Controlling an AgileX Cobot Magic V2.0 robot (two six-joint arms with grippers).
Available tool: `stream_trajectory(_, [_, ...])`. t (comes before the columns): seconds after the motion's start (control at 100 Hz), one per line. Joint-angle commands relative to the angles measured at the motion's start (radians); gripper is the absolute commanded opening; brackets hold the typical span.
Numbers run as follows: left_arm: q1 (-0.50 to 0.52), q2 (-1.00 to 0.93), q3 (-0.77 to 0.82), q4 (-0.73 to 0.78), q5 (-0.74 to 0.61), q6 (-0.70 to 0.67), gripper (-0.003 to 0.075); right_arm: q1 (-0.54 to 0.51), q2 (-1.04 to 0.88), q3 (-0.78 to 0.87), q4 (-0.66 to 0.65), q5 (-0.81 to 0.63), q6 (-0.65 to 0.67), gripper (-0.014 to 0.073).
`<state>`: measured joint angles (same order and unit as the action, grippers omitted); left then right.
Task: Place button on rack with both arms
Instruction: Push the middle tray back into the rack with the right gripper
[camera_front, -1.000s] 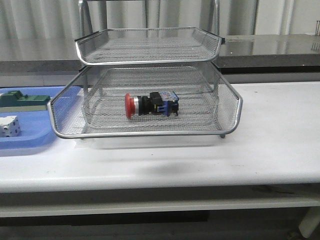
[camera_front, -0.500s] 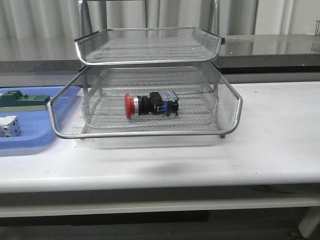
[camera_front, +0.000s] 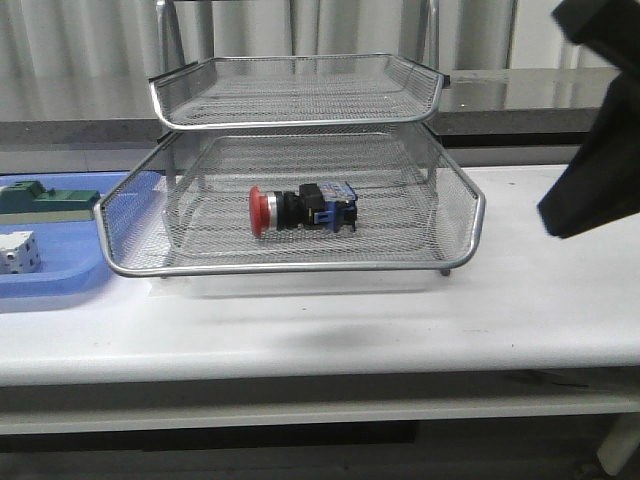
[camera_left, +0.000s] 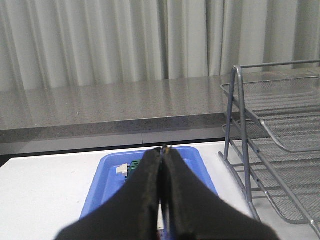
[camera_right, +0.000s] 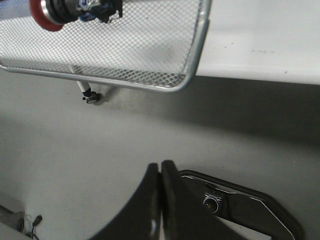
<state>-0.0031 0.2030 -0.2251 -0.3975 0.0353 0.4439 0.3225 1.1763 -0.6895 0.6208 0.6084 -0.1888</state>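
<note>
The button (camera_front: 300, 210) lies on its side on the mesh floor of the rack's (camera_front: 310, 265) pulled-out tray, roughly at the middle of that tray, red cap toward the robot's left and blue rear block toward its right; nothing grips it; a second mesh tray sits directly above, carried by the rack's grey metal uprights at the back. The rack stands on a white table (camera_front: 540, 300); just beside it on the left is a flat blue plastic tray (camera_front: 60, 285) holding a green-and-grey block (camera_front: 45, 200) and a white cube-like block (camera_front: 18, 252), the two apart from one another. A black part of the right arm (camera_front: 600, 130) fills the upper right corner of the front view, above the table and clear of the rack. The left gripper (camera_left: 162, 155), seen from its wrist camera, has its fingers pressed together with nothing between them, aimed toward the blue tray with the rack off to one side; the right gripper (camera_right: 161, 167) likewise has its fingers closed against each other and empty, well apart from the tray's rim and the button.
</note>
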Motion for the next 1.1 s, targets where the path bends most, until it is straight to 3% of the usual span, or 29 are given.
stream_trajectory(0.0, [0.000, 0.007, -0.028, -0.011, -0.080, -0.012, -0.0021, 0.064, 0.039, -0.031, 0.049, -0.089, -0.022, -0.0069])
stream_trajectory(0.44, [0.000, 0.007, -0.028, -0.011, -0.080, -0.012, -0.0021, 0.303, 0.285, -0.044, 0.142, -0.351, -0.022, -0.0069])
stream_trajectory(1.09, [0.000, 0.007, -0.028, -0.011, -0.080, -0.012, -0.0021, 0.316, 0.514, -0.287, 0.086, -0.441, -0.040, -0.0069])
